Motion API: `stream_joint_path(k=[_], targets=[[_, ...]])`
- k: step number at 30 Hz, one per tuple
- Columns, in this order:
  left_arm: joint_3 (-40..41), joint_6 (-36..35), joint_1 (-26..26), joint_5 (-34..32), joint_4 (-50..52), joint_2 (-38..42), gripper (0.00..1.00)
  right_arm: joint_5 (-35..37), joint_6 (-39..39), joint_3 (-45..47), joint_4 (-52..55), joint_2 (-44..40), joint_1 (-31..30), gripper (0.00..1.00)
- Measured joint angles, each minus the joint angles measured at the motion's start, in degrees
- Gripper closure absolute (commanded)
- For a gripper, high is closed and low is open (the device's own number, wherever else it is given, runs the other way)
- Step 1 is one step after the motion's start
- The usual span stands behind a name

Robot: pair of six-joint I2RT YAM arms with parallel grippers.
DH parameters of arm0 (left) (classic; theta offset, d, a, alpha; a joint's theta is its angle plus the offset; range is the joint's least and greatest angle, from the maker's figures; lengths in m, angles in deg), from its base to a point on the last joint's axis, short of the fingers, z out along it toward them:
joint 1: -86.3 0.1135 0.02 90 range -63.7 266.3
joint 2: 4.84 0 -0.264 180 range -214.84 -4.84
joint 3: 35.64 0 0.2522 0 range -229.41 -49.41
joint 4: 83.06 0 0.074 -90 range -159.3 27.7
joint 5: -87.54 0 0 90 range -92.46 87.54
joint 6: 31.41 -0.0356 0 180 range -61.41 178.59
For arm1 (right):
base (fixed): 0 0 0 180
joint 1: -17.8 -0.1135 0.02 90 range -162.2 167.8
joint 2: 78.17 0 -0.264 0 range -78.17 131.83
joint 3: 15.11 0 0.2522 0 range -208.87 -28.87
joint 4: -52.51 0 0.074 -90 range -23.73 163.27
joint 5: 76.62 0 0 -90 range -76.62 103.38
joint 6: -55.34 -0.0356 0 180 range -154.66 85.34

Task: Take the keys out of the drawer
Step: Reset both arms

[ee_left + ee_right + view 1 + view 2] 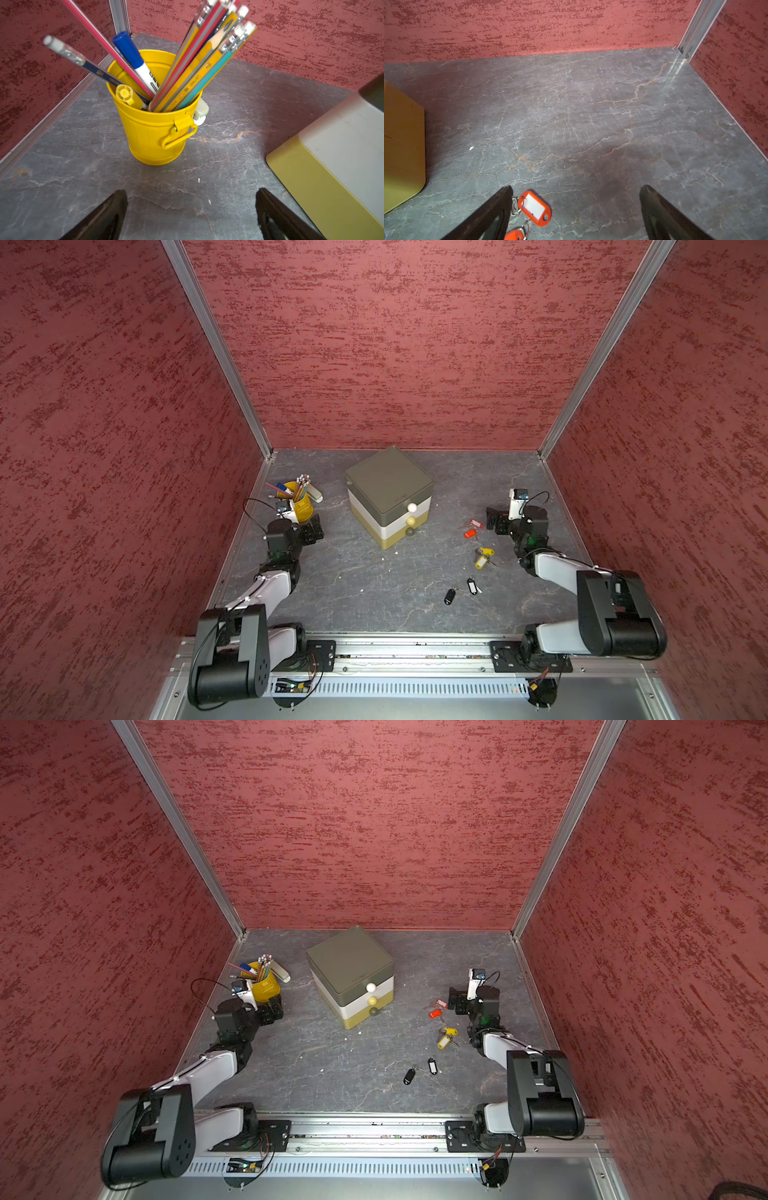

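Your right pincer (pixel 577 188) hangs released, the red keys (pixel 534 207) on the table (pixel 591 114) just beside one finger (pixel 492 214), label blank; yellow keys (pixel 483 558) and black keys (pixel 449 596) lie back by its arm (pixel 552 568). Your left pincer (pixel 191 190), released too, faces "HB" pencils (pixel 204 70).

The drawer unit (pixel 388 489) stands toward the back of the table (pixel 353 597), near its middle. To its left a cup (pixel 305 510) holds pencils (pixel 302 485). What may be a stapler (pixel 316 494) lies just behind the cup, and the left gripper (pixel 313 531) sits just before it. To the unit's right the keys (pixel 444 1042) lie on the table in three pairs from front to back: near pair (pixel 449 596), middle pair (pixel 485 551), far pair (pixel 470 534). The far pair is just beside the right gripper (pixel 492 521).
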Motion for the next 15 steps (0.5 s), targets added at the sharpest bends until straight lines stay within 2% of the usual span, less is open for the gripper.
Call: stream_joint_path(k=[6,15], targets=[[-1.5,0.0,0.0,0.5,-11.7,-10.5,0.0,-0.5,0.0,0.6,-8.4,4.2,0.1,0.02],[0.9,0.0,-0.9,0.7,-25.6,-16.8,0.0,-0.5,0.0,7.9,-20.7,7.1,0.1,0.02]])
